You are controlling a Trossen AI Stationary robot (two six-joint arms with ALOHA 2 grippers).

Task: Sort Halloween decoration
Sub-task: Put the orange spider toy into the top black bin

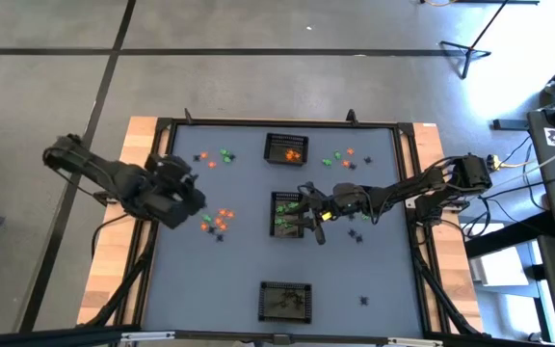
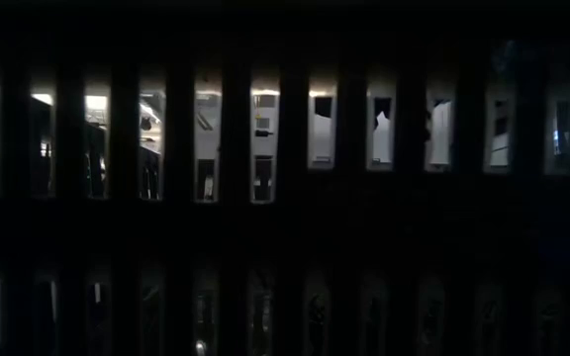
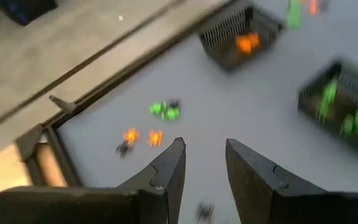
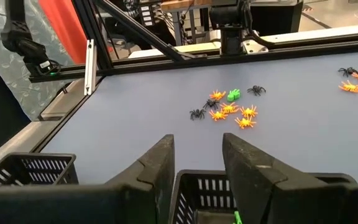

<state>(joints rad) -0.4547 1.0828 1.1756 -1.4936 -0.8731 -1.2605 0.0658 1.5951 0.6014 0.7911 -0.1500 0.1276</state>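
Note:
Small orange, green and black Halloween decorations lie in loose groups on the grey mat: one cluster [image 1: 218, 220] [image 4: 229, 111] left of centre, one [image 1: 215, 157] [image 3: 165, 111] at the far left, one [image 1: 340, 159] at the far right. Three black mesh baskets stand in a row down the middle: the far one [image 1: 287, 149] [image 3: 241, 37] holds orange pieces, the middle one [image 1: 290, 212] [image 3: 344, 106] green ones, and the third is the near one [image 1: 285, 301]. My left gripper [image 1: 196, 202] [image 3: 204, 168] hangs open above the mat's left side. My right gripper [image 1: 299, 214] [image 4: 197, 168] stands open over the middle basket's rim [image 4: 253, 186].
A black frame [image 1: 152, 173] borders the mat on the wooden table. A few black pieces [image 1: 357, 231] lie right of the middle basket and one [image 1: 364, 301] lies near the front. Dark upright bars fill the low view.

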